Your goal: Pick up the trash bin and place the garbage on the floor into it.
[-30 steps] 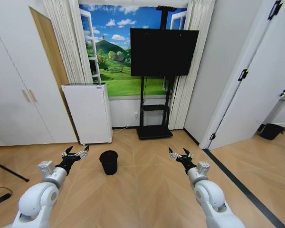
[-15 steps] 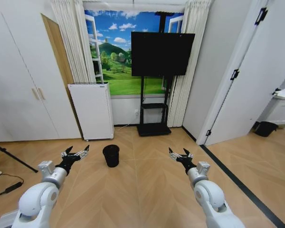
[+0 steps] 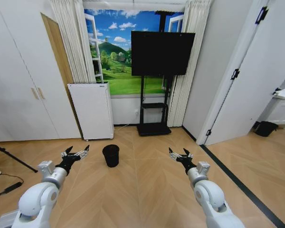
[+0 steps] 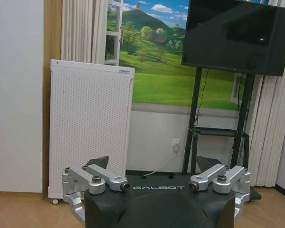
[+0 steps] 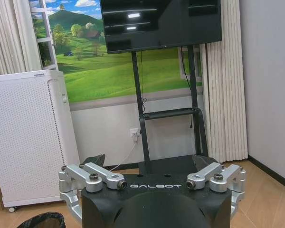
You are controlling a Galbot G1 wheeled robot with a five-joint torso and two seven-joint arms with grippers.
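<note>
The trash bin (image 3: 110,155), small, black and round with a bag liner, stands upright on the tan chevron floor (image 3: 147,190) ahead of me. My left gripper (image 3: 76,154) hovers open, left of the bin and a little nearer to me. My right gripper (image 3: 179,154) hovers open well to the bin's right. In the left wrist view the left gripper (image 4: 154,166) holds nothing. In the right wrist view the right gripper (image 5: 149,161) is empty, and the bin's rim (image 5: 40,220) peeks in at the frame's edge. The garbage is out of view.
A white perforated panel unit (image 3: 91,111) and a TV on a black stand (image 3: 153,129) line the far wall behind the bin. A tripod leg (image 3: 9,156) and cable (image 3: 4,187) lie at left. A dark floor strip (image 3: 237,183) runs at right, with a dark tub (image 3: 266,128) beyond.
A second ago the whole picture shifted as the camera moved, leaving the bin smaller and farther ahead. Since half a second ago the picture is steady. Both arms keep the same pose.
</note>
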